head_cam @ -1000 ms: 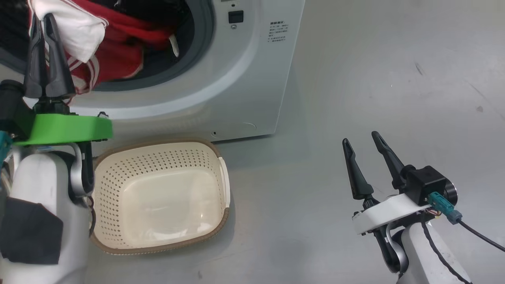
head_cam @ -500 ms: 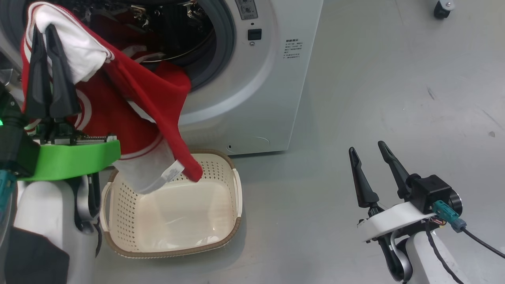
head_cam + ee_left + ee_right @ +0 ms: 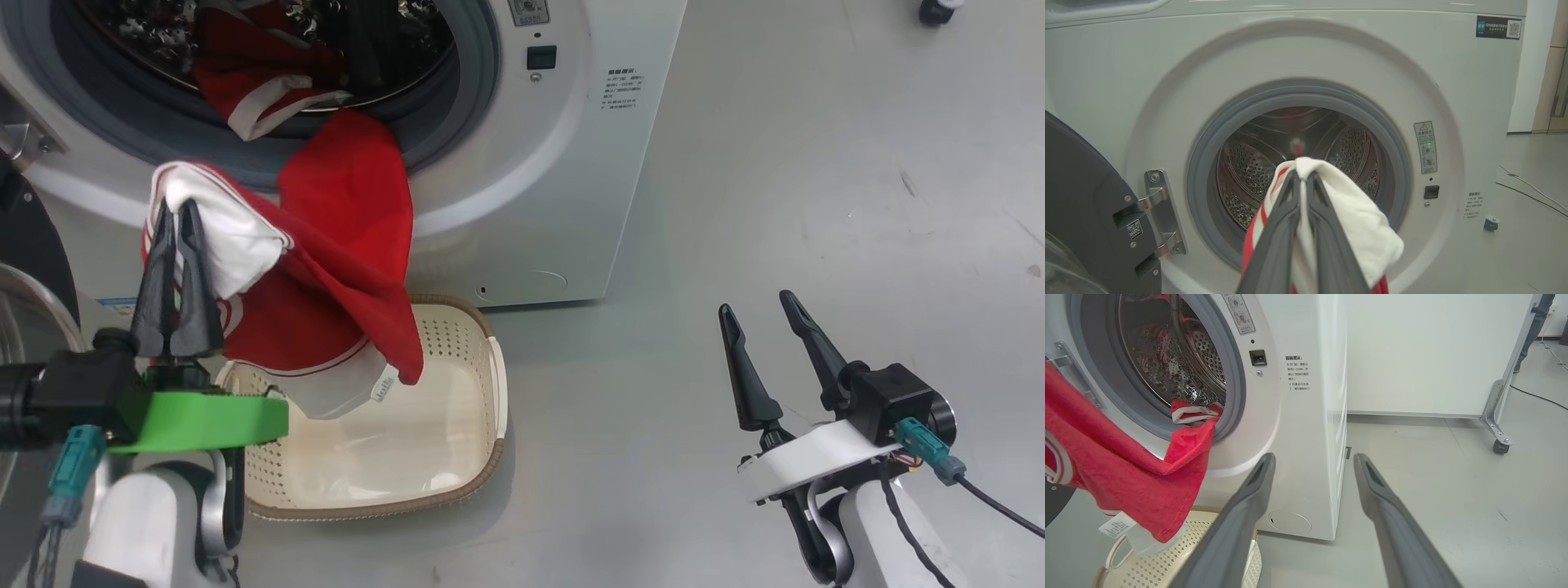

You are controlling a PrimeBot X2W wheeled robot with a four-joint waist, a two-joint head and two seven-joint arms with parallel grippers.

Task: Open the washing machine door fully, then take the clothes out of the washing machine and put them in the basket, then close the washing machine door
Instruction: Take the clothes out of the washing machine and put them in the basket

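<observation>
Clamped on the clothes (image 3: 343,245), the left gripper (image 3: 178,209) has lowered them toward the basket (image 3: 483,384), hem now dangling over it. One end still trails from the washing machine (image 3: 571,163). Well right of the basket, the right gripper (image 3: 753,301) gapes empty.

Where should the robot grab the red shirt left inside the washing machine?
Its white-edged fold sticking up at the front of the drum looks best. Reach straight in from the front, one finger each side; the open right gripper is free.
</observation>
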